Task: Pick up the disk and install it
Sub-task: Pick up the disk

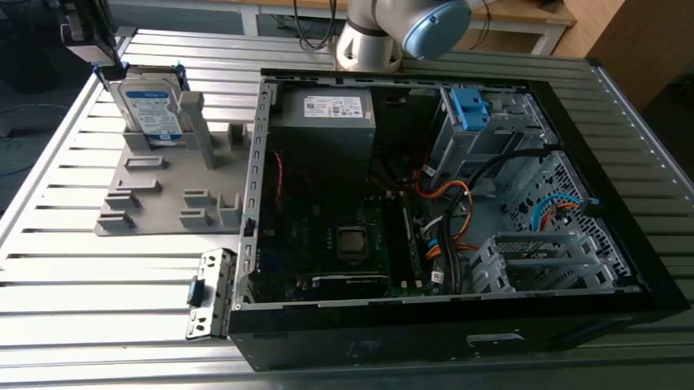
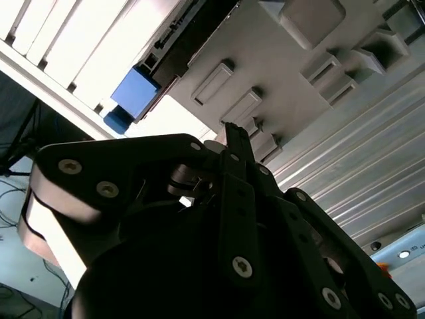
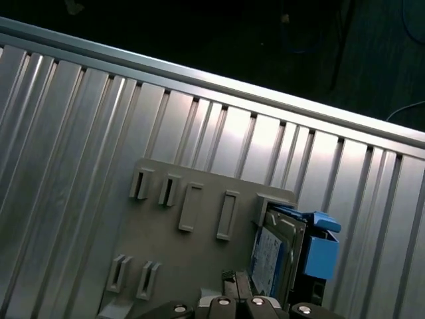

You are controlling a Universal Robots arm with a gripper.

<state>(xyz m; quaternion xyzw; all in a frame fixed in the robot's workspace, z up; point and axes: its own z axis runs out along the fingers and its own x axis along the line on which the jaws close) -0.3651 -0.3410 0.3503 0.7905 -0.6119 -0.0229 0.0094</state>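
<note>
Disk upright on edge in grey fixture plate, slatted table beneath; claw near.

- The table is shining as bare, ribbed metal.
- The holder plate is looking like matt grey plastic.
- The disk is showing a glossy paper label; its caddy is looking like smooth blue plastic.

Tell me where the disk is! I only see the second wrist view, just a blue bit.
Observer: The disk stands upright in the grey holder, its white-and-blue label showing in the exterior view.
Operator: What's beside it?
Observer: An open computer case lies on the exterior view's right of the holder.
Operator: Anything blue in there?
Observer: Yes, a blue bracket sits in its drive cage.
</note>
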